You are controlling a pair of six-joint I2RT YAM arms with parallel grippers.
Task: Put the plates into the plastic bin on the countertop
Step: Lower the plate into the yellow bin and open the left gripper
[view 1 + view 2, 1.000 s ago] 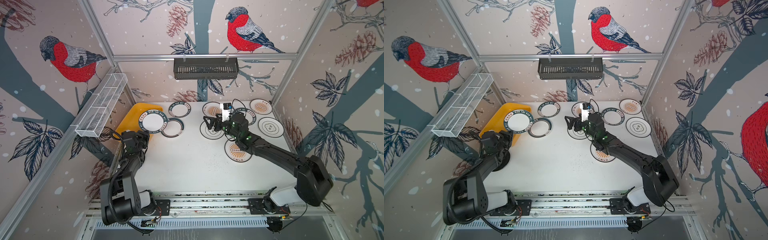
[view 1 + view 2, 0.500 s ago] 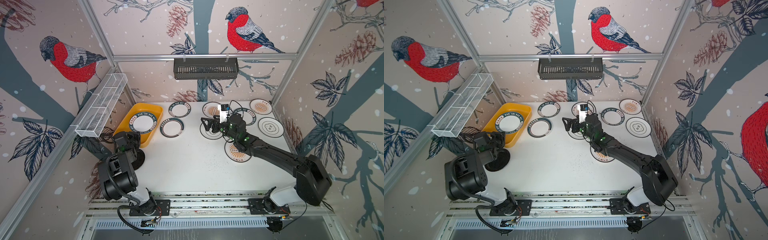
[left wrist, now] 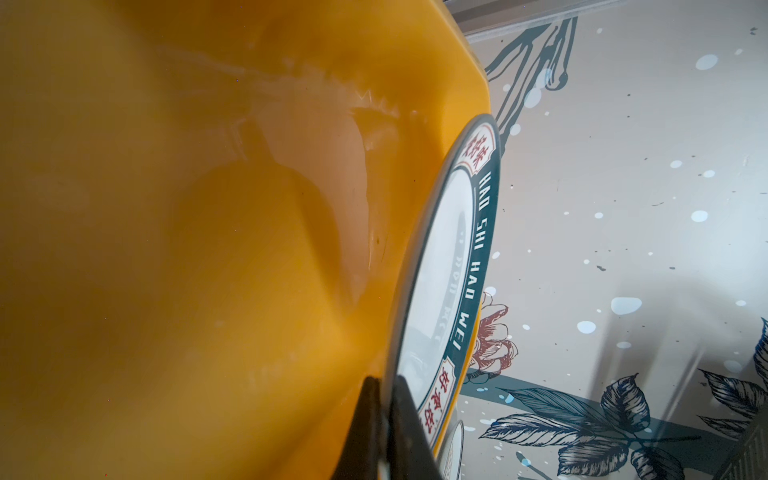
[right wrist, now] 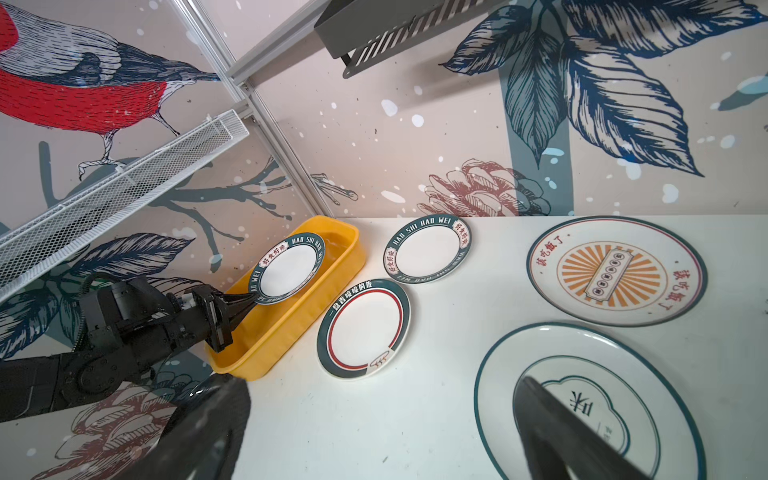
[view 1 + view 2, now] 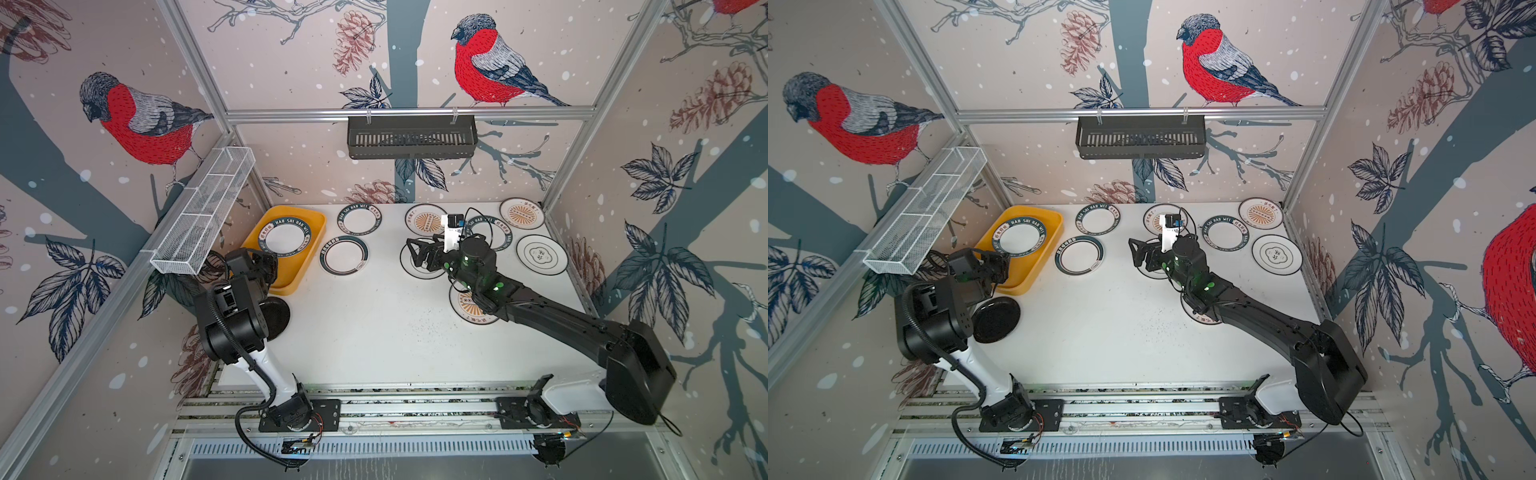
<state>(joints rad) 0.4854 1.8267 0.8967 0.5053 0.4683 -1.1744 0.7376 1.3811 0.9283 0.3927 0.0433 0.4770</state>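
Right wrist view first: the left gripper has its tips pressed together on the near rim of a lettered plate. The plate hangs tilted over the plastic bin, straight out ahead of the gripper. Whether its far edge touches the bin floor, I can't tell from here.

The left wrist view backs it up. Two dark fingers pinch the plate's edge, and the yellow bin wall fills the frame right alongside them.

In both top views the bin sits on the counter directly below and ahead of that gripper. Behind it, beside its own arm, a black plate lies flat.

Over to the right gripper: jaws spread wide, nothing between them. It is poised above an emblem plate, with one finger over the plate and the other out over bare counter. Contact or a gap? The pictures don't settle it.

Between the two grippers, a red-ringed plate and a second lettered plate lie flat just beside the bin. A sunburst plate lies near the right gripper, just past the emblem plate. Well behind that gripper, beside its arm, rests another sunburst plate.
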